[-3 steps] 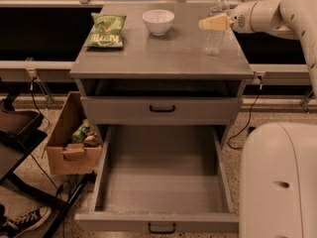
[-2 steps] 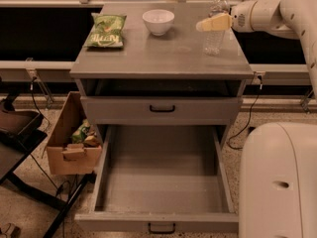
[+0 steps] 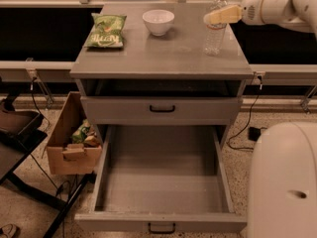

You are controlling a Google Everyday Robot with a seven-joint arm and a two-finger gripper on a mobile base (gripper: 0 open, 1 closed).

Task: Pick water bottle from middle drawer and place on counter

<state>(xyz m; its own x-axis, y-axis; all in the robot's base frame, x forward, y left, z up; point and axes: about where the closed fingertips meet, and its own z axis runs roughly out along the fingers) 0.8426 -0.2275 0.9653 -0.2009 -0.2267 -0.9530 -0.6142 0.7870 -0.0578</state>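
– Water bottle [image 3: 214,38]: where does it stand?
– On the bench [image 3: 163,53], near the right edge and toward the front. It is upright, with its base flat on the grey top, its long axis vertical and its white cap pointing straight up.
– Take me across from the left.
– On the floor at far left sits a cardboard box [image 3: 64,150] with packets in it, just beside the cabinet. At the bench's left rear a green snack bag [image 3: 105,31] lies flat. Right of it, apart, is a white bowl [image 3: 158,21], mouth up. Then comes a stretch of grey top, then the water bottle, well apart from the bowl.
– And the claw?
– The claw [image 3: 210,18] lies level at the bottle's shoulder, just below the cap, and crosses in front of it. It is open and does not grip the bottle. Its white arm [image 3: 277,6] runs off the right edge.
– Below the bench?
– The upper drawer [image 3: 124,110] is closed, with its black handle centred. The middle drawer [image 3: 158,222] under it is pulled far out toward the camera. At lower right, the robot's white body [image 3: 285,182] stands just beside the drawer's right wall.
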